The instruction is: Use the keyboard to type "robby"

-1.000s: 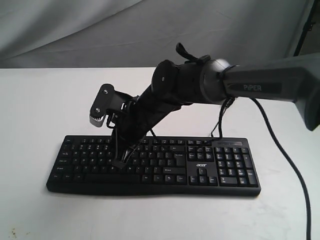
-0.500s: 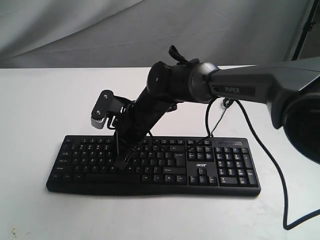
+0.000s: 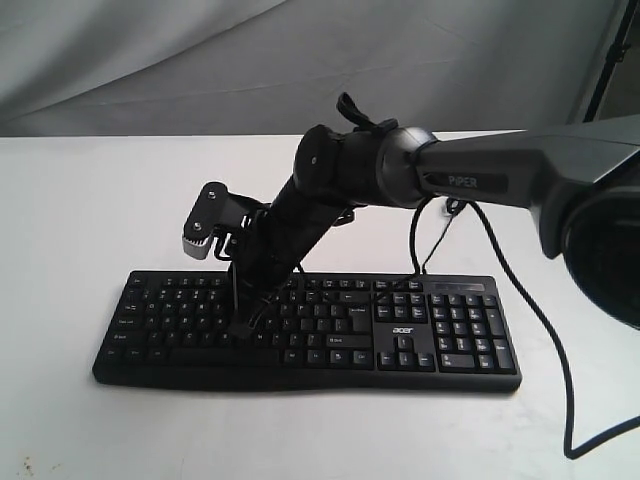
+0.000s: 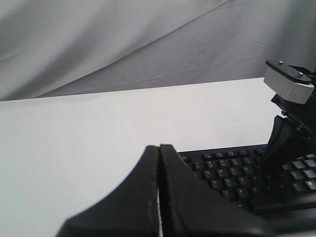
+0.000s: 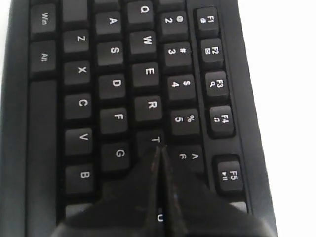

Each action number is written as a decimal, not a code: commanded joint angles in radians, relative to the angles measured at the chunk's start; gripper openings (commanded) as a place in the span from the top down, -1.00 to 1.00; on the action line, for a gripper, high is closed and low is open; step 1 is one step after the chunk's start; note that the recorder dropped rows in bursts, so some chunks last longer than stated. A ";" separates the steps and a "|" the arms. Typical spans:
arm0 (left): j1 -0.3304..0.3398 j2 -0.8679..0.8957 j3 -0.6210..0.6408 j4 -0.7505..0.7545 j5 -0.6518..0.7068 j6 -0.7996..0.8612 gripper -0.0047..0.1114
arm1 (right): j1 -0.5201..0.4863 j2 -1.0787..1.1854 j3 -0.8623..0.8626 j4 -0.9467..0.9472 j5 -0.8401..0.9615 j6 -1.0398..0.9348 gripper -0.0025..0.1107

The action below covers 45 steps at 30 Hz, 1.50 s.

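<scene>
The black keyboard (image 3: 400, 330) with the "acer" logo lies along the front of the white table. My right gripper (image 3: 243, 328) reaches across from the right and points down at the left-middle letter keys, shut with nothing in it. In the right wrist view its tips (image 5: 159, 147) sit just past the T key (image 5: 155, 139), beside the 6 key, over the keyboard (image 5: 113, 84); contact cannot be told. My left gripper (image 4: 159, 146) is shut and empty, off the Esc end of the keyboard (image 4: 222, 168). It is out of the exterior view.
The white table (image 3: 80, 200) ends at a grey cloth backdrop (image 3: 150, 60). A black arm cable (image 3: 545, 340) hangs down at the right, and thin cables (image 3: 420, 250) loop behind the keyboard. The right arm's silver camera mount (image 3: 197, 240) juts out above the keyboard's left half.
The right arm's elbow and forearm have swung a little to the left and its cable has shifted. The fingertips stay over nearly the same keys.
</scene>
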 commanded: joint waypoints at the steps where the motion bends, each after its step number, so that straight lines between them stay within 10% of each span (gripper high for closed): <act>1: -0.006 -0.003 0.004 0.005 -0.005 -0.003 0.92 | -0.007 0.013 -0.004 -0.009 0.019 0.002 0.96; 17: -0.006 -0.003 0.004 0.005 -0.005 -0.003 0.92 | 0.006 -0.228 0.013 -0.068 0.019 0.010 0.96; 24: -0.006 -0.003 0.004 0.005 -0.005 -0.003 0.92 | 0.036 -0.595 0.317 -0.124 -0.168 0.048 0.96; 32: -0.006 -0.003 0.004 0.005 -0.005 -0.003 0.92 | 0.032 -0.966 0.535 -0.578 -0.188 0.567 0.96; 45: -0.006 -0.003 0.004 0.005 -0.005 -0.003 0.92 | 0.034 -1.042 0.535 -0.581 -0.194 0.575 0.96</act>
